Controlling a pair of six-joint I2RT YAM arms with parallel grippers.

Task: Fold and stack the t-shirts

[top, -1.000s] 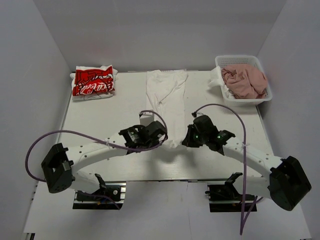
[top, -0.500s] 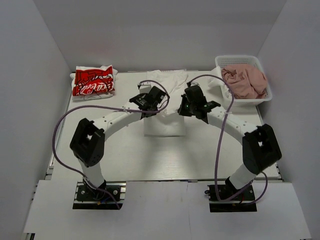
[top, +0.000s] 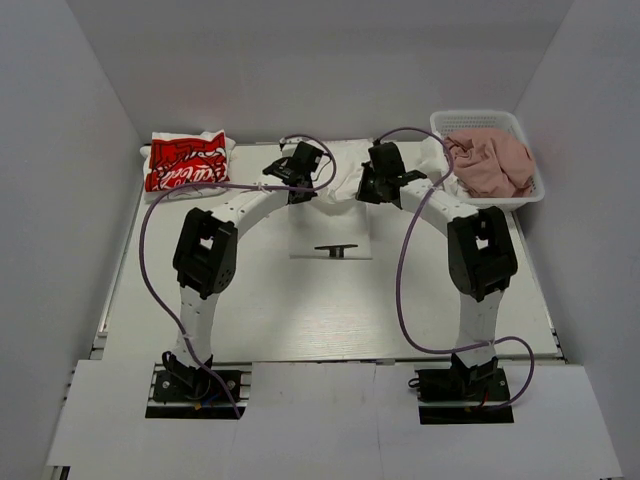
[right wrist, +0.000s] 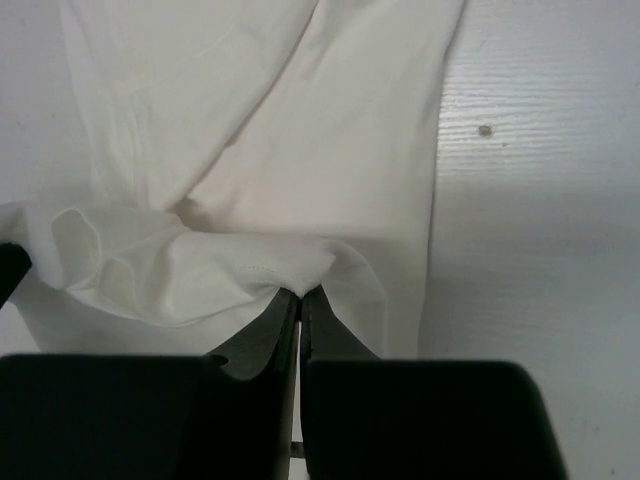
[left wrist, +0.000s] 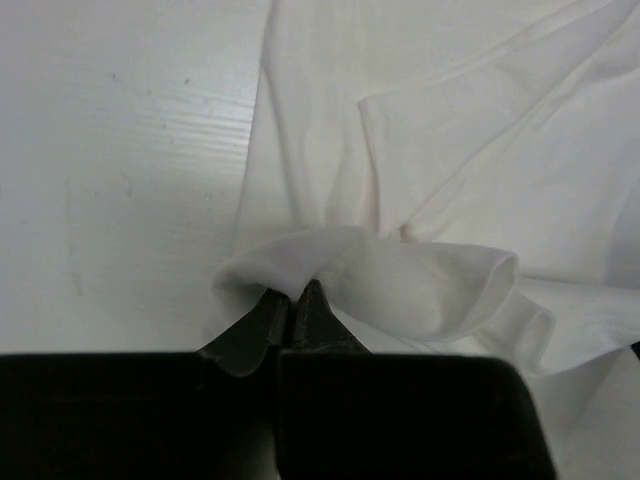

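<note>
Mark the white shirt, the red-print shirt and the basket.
white shirt point(top: 340, 225): top view, its flat folded middle.
red-print shirt point(top: 186, 165): top view, middle of the red print.
basket point(top: 475, 115): top view, far rim.

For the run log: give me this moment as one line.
phase: folding white t-shirt | left gripper: shut on it | right gripper: shut on it | red-print t-shirt: folded | pink t-shirt: in basket

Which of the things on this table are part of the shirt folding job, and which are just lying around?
Job:
white shirt
red-print shirt
pink shirt

Lying about:
basket, holding the pink shirt
</note>
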